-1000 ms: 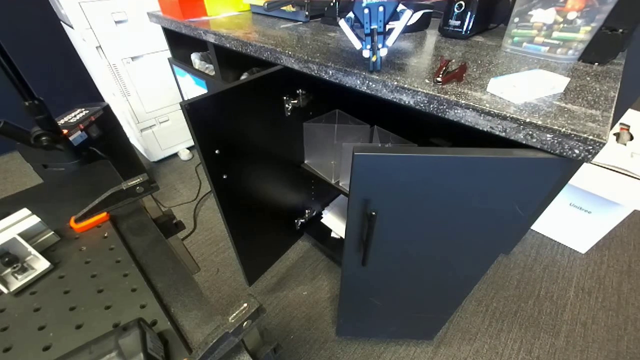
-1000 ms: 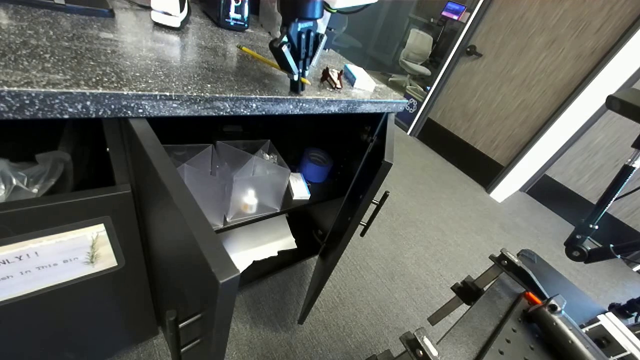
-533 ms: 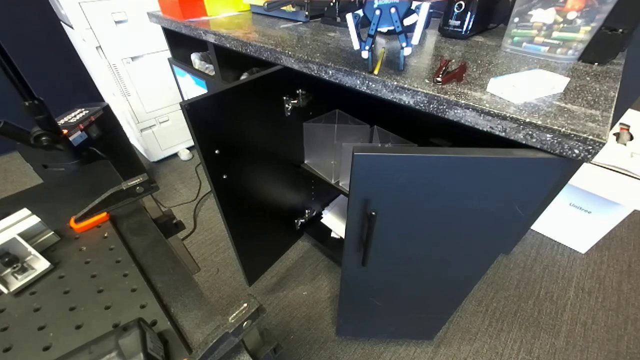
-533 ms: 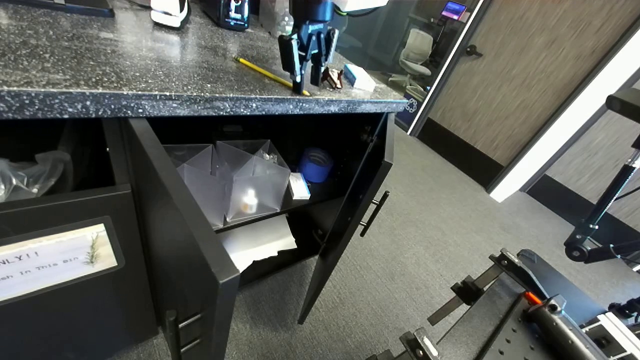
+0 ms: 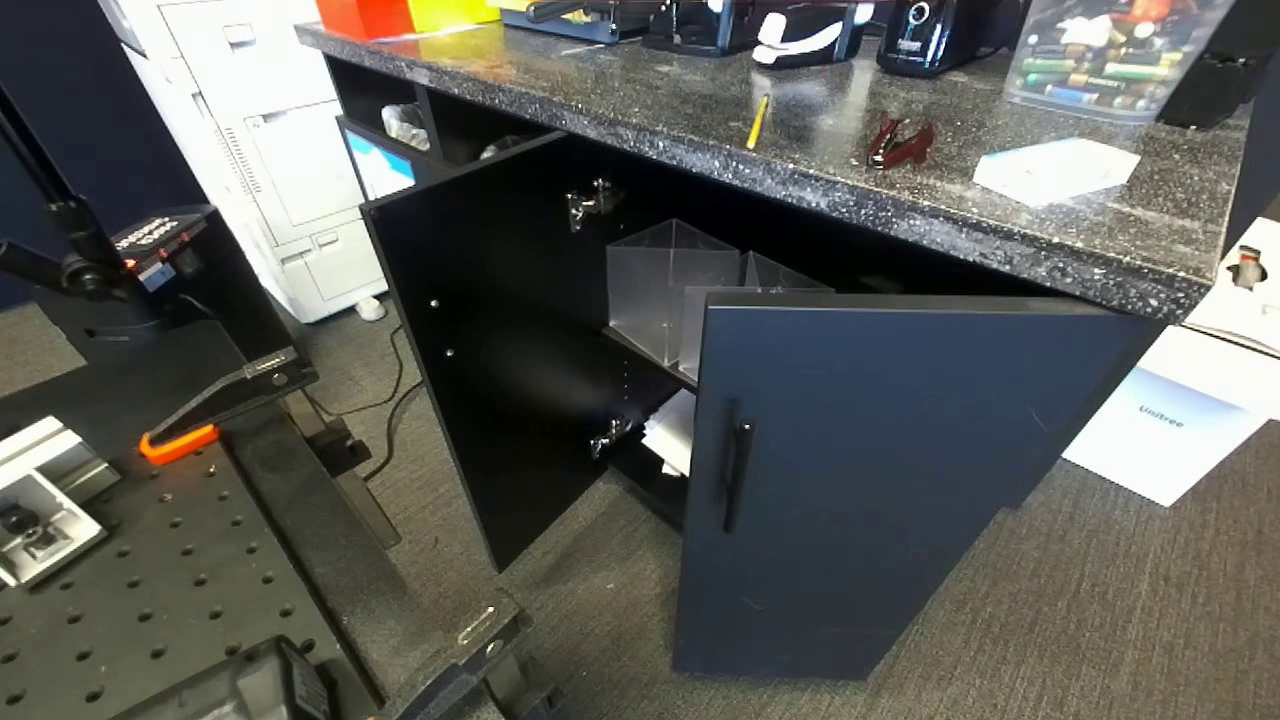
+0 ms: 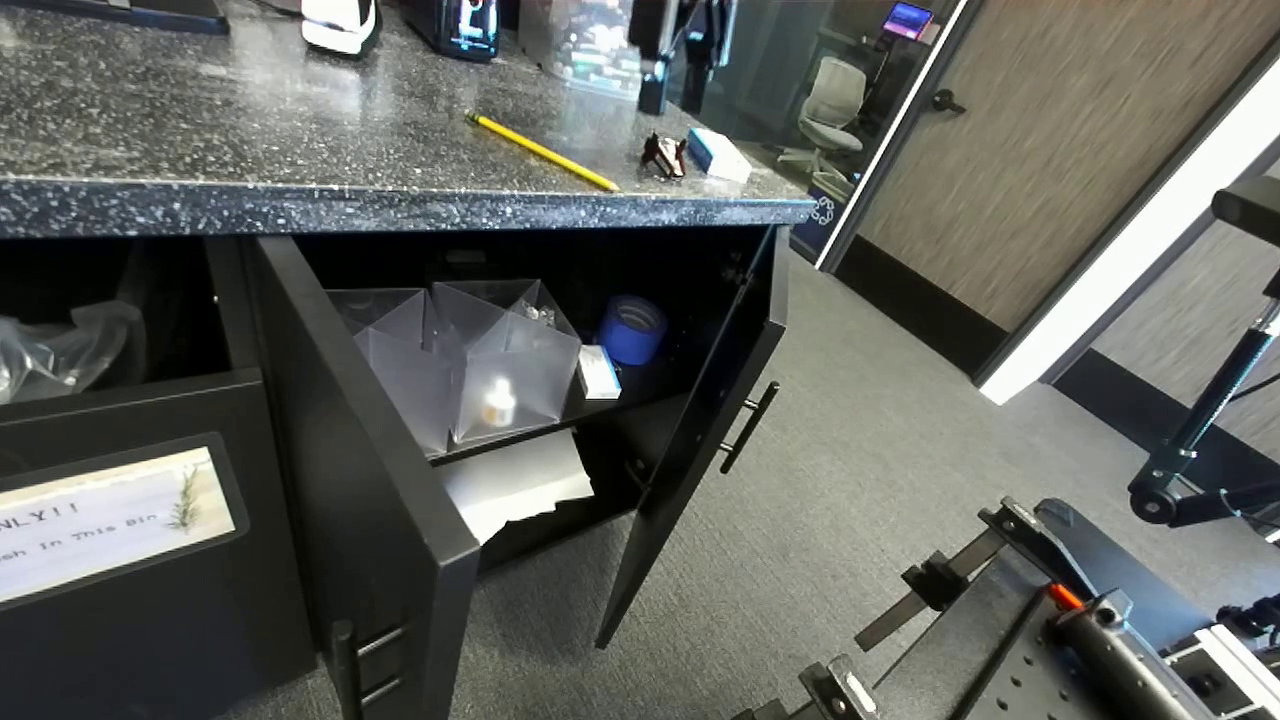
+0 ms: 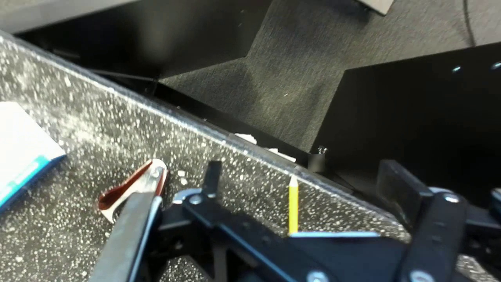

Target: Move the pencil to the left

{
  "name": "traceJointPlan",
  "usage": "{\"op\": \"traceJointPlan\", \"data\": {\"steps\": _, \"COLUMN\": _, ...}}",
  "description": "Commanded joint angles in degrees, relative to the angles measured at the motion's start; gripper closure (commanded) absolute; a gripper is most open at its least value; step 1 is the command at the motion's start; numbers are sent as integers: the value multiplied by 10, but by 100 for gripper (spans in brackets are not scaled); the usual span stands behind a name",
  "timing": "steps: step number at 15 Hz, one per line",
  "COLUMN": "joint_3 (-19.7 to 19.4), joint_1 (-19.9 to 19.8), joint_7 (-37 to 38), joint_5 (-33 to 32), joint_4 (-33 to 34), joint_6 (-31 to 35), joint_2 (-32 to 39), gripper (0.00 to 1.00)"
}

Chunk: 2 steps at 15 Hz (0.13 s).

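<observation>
The yellow pencil (image 6: 542, 152) lies flat on the speckled dark counter (image 6: 300, 120), its sharpened tip close to the front edge. An exterior view shows the pencil (image 5: 758, 122) foreshortened. My gripper (image 6: 672, 90) hangs above the counter, higher than the pencil and clear of it. In the wrist view the gripper (image 7: 307, 182) has its fingers spread wide, nothing held between them. The front part of the pencil (image 7: 293, 207) appears below, between the two fingers; its rear part is hidden behind the gripper body.
A dark red staple remover (image 5: 900, 143) and a small white and blue box (image 6: 718, 155) sit to one side of the pencil. Behind stand a clear tub of batteries (image 5: 1105, 60) and a black device (image 5: 925, 38). Below the counter, cabinet doors (image 5: 870, 480) hang ajar.
The gripper was shut on the pencil near its tip; it has opened, let go and risen away. The pencil's tip has dropped onto the counter, and the pencil now rests there.
</observation>
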Motion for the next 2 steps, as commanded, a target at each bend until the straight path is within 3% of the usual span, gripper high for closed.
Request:
{"op": "traceJointPlan", "data": {"steps": 1, "joint_3": 18, "joint_1": -12, "joint_7": -4, "joint_5": -5, "joint_4": 67, "joint_6": -62, "joint_2": 19, "gripper": 0}}
{"op": "traceJointPlan", "data": {"steps": 2, "joint_3": 23, "joint_1": -19, "joint_7": -8, "joint_5": -2, "joint_4": 69, "joint_6": -79, "joint_2": 7, "gripper": 0}}
